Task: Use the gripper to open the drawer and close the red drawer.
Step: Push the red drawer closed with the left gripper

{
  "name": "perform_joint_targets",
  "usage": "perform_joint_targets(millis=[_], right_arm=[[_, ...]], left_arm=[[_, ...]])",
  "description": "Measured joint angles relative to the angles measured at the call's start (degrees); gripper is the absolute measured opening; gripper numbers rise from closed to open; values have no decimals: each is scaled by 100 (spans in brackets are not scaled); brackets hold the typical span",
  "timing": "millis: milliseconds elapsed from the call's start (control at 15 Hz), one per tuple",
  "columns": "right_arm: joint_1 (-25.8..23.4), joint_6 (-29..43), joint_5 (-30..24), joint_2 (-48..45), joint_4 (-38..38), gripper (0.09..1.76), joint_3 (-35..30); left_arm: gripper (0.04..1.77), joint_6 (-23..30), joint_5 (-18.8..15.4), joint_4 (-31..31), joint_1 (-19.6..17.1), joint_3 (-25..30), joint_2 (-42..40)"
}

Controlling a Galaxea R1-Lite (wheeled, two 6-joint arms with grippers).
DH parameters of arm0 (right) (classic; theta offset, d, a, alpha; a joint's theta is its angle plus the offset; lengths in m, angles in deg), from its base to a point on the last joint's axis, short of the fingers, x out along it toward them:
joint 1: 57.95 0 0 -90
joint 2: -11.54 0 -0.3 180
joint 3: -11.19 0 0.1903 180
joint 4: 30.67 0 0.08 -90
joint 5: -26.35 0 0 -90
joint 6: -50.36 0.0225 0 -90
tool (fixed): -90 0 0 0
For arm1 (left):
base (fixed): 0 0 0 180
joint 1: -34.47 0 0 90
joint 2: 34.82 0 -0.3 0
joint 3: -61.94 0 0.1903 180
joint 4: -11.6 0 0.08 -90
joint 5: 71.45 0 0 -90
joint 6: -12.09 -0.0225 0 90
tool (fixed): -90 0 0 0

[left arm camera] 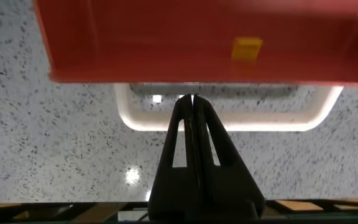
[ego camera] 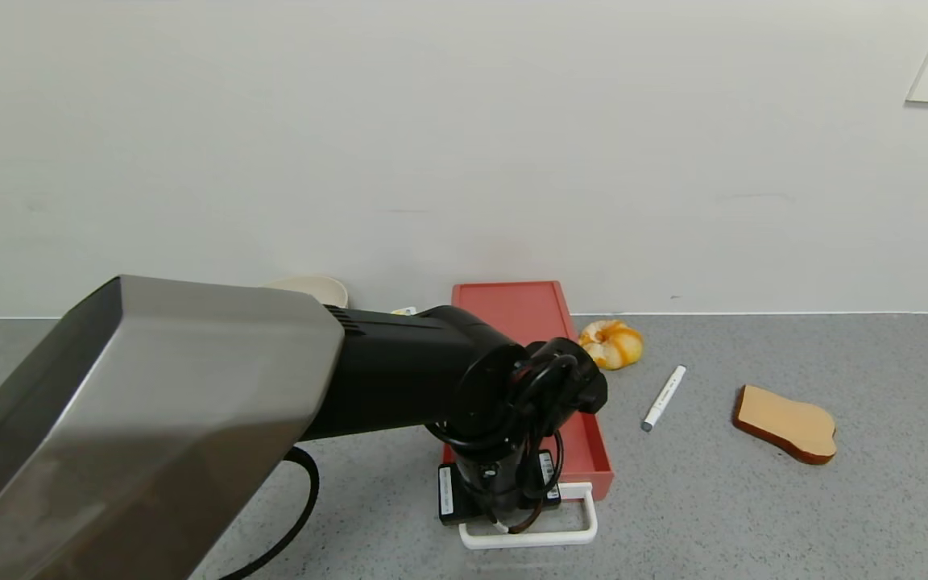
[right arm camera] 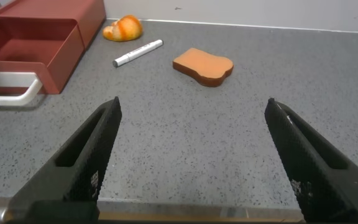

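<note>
table (ego camera: 794, 515): grey speckled top is carrying everything.
drawer (ego camera: 528, 322): it's sitting slid out toward the robot, between a bowl (ego camera: 315, 287) and a bread roll (ego camera: 611, 344).
left gripper (left arm camera: 192, 102): fingers pinched together, dipping inside the white handle (left arm camera: 319, 115), holding nothing.
right gripper (right arm camera: 191, 115): spread wide, idling off to the right.
step: opening looks done; i'm judging the next move is pushing the front back in, squarely.

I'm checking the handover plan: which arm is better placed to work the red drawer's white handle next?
Left. The left gripper is at the white handle of the red drawer, fingers together inside its loop. The right gripper hangs open over bare counter, apart from the drawer.
</note>
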Motion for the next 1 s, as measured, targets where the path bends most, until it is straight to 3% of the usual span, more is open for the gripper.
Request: perform_joint_targets(millis=[667,1000], right_arm=[[0,0,0,0,7,170,0],[0,2,2,0,9,170,0]], left_arm=[[11,-132,646,79,-137,-378,129],[11,-334,668,90,-304,-719,290]])
